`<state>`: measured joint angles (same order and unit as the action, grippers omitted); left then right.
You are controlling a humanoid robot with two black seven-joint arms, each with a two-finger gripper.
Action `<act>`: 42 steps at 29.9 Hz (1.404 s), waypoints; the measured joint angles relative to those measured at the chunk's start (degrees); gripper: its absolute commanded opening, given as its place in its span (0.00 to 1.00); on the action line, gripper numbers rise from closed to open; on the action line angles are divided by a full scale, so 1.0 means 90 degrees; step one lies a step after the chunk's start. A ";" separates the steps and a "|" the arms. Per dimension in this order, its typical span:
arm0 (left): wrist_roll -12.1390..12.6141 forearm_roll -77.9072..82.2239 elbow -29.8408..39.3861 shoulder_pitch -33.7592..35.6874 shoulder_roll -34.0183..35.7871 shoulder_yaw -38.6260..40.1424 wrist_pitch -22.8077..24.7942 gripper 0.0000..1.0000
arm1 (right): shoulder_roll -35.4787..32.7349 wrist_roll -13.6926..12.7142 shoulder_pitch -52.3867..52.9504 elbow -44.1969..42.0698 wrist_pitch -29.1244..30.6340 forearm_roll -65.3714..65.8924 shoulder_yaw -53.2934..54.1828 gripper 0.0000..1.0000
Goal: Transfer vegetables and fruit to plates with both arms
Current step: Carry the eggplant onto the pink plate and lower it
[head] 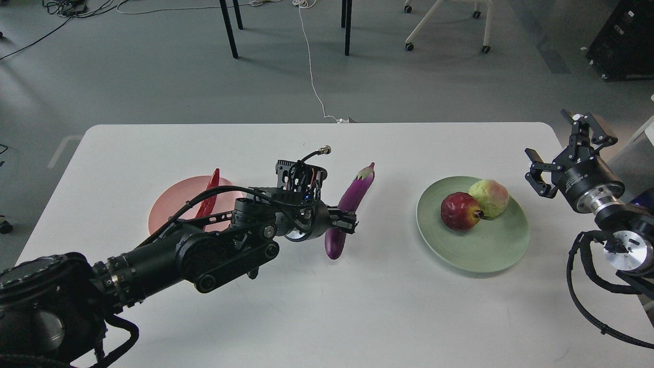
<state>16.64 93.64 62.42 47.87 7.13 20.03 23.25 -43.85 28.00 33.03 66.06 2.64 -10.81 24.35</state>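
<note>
My left gripper (345, 223) is shut on the purple eggplant (352, 194) at mid-table. The eggplant tilts, pale cap up and to the right, lower end near the tabletop. The red chili pepper (208, 194) lies on the salmon-pink plate (171, 207), partly behind my left arm. The pomegranate (460, 210) and the yellow-green fruit (489, 197) sit touching on the pale green plate (480, 250). My right gripper (567, 145) is open and empty at the table's right edge, right of the green plate.
The white table (327, 306) ends at a rounded far edge. Beyond it are the grey floor, a white cable (311, 76), dark table legs (228, 28) and a wheeled chair base (444, 25). A dark cabinet (626, 38) stands at the far right.
</note>
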 measured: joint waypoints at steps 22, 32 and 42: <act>-0.0559 -0.0650 0.2657 -0.1096 0.4309 0.0037 -0.0474 0.88 | 0.0118 0.0000 0.0002 -0.0006 0.0000 0.0195 -0.0036 0.97; -0.0779 -0.0939 0.2645 -0.1145 0.4457 0.0146 -0.0470 0.99 | 0.0122 0.0000 0.0003 -0.0003 -0.0010 0.0201 -0.0015 0.97; -0.1719 -0.3963 0.2579 -0.1165 0.3901 0.1310 -0.1531 0.99 | 0.0078 0.0000 0.0267 0.0006 -0.0020 0.1095 -0.0008 0.99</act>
<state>1.18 57.97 85.64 37.38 42.24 31.82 9.47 -43.15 28.00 35.43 66.11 2.46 -0.95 24.28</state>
